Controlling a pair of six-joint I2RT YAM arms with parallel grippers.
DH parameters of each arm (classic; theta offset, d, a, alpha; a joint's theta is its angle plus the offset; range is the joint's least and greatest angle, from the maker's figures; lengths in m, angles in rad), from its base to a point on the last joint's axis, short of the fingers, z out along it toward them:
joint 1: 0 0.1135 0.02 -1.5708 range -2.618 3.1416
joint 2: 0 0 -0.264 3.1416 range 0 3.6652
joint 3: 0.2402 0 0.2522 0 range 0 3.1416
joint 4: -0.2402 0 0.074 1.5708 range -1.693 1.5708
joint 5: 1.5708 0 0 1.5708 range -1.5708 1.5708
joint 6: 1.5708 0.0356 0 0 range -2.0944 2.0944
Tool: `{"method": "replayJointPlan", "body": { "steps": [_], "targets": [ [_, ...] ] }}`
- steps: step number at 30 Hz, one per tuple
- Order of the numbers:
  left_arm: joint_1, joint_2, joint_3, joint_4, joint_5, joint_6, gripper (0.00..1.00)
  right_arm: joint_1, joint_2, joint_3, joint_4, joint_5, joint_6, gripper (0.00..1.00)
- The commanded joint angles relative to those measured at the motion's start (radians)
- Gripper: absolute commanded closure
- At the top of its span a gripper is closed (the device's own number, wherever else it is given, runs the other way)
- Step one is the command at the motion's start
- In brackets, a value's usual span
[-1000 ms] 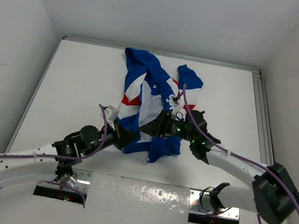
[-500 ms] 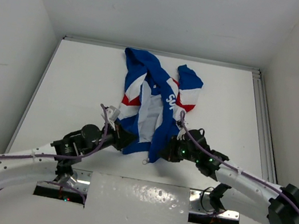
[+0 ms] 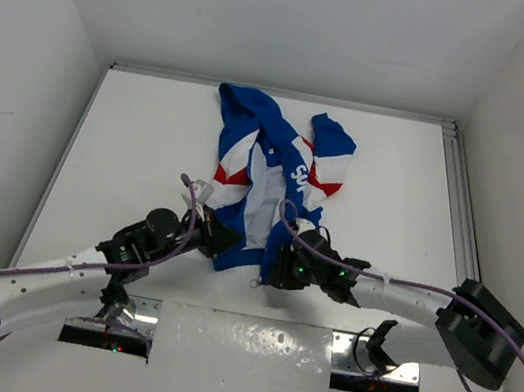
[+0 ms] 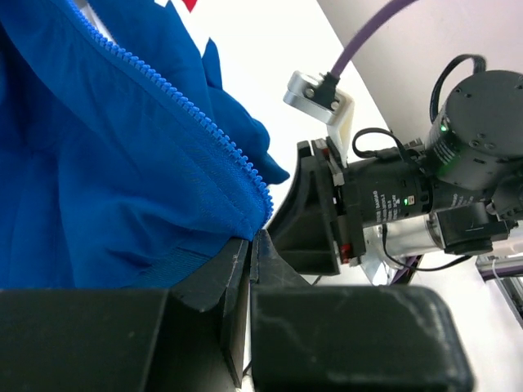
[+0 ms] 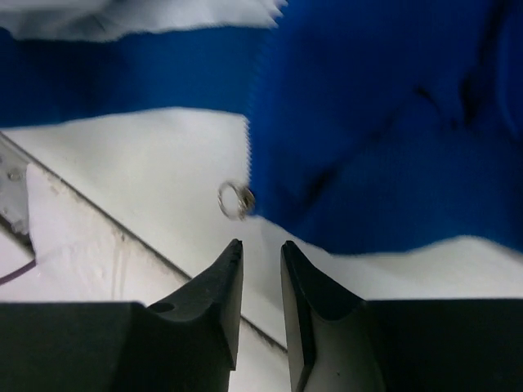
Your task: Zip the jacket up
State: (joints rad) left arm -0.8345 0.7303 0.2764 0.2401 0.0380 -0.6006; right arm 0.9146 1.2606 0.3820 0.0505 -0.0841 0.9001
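The hem of the jacket [image 3: 270,162] is clamped in the left gripper [image 4: 249,245]; the right gripper [image 5: 259,253] is held narrowly parted, empty, beside the blurred zipper ring [image 5: 233,200].

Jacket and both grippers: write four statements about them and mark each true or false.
1. The jacket is zipped shut. False: it lies open, with its white lining showing.
2. The left gripper is clamped on the jacket's hem beside the zipper teeth. True.
3. The right gripper grips the metal ring. False: the ring sits at the jacket's edge, ahead of the empty, slightly parted jaws.
4. The jacket lies on the table. True.
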Motion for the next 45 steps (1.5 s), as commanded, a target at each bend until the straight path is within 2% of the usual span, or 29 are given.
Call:
{"method": "replayJointPlan", "body": {
  "steps": [1, 5, 8, 15, 21, 26, 32, 33, 36, 40, 45],
  "targets": [
    [0.018, 0.012, -0.011, 0.074, 0.026, -0.010, 1.00, 0.038, 0.045, 0.096, 0.011, 0.144, -0.040, 0.75],
    [0.023, 0.014, -0.022, 0.080, 0.046, -0.018, 1.00, 0.041, 0.106, 0.113, 0.008, 0.190, -0.050, 0.72],
    [0.029, 0.017, -0.042, 0.099, 0.045, -0.025, 1.00, 0.061, 0.112, 0.139, 0.006, 0.182, -0.052, 0.76],
    [0.043, -0.012, -0.030, 0.074, 0.052, -0.011, 1.00, 0.066, 0.161, 0.158, -0.072, 0.302, -0.050, 0.75],
    [0.044, -0.022, -0.033, 0.076, 0.049, -0.011, 1.00, 0.081, 0.180, 0.149, -0.095, 0.325, -0.046, 0.62],
    [0.046, -0.026, -0.031, 0.076, 0.043, -0.005, 1.00, 0.131, 0.236, 0.178, -0.141, 0.368, -0.075, 0.59],
    [0.048, -0.035, -0.032, 0.067, 0.037, -0.002, 1.00, 0.190, 0.237, 0.247, -0.256, 0.467, -0.115, 0.60],
    [0.049, -0.031, -0.029, 0.065, 0.036, -0.001, 1.00, 0.191, 0.220, 0.256, -0.265, 0.493, -0.115, 0.64],
    [0.049, -0.026, -0.009, 0.048, 0.048, 0.010, 1.00, 0.193, 0.189, 0.258, -0.279, 0.501, -0.121, 0.70],
    [0.054, -0.023, -0.017, 0.061, 0.042, 0.008, 1.00, 0.193, 0.194, 0.261, -0.296, 0.488, -0.118, 0.62],
    [0.055, -0.026, -0.023, 0.065, 0.037, 0.009, 1.00, 0.196, 0.221, 0.241, -0.276, 0.466, -0.112, 0.60]
  ]
}}
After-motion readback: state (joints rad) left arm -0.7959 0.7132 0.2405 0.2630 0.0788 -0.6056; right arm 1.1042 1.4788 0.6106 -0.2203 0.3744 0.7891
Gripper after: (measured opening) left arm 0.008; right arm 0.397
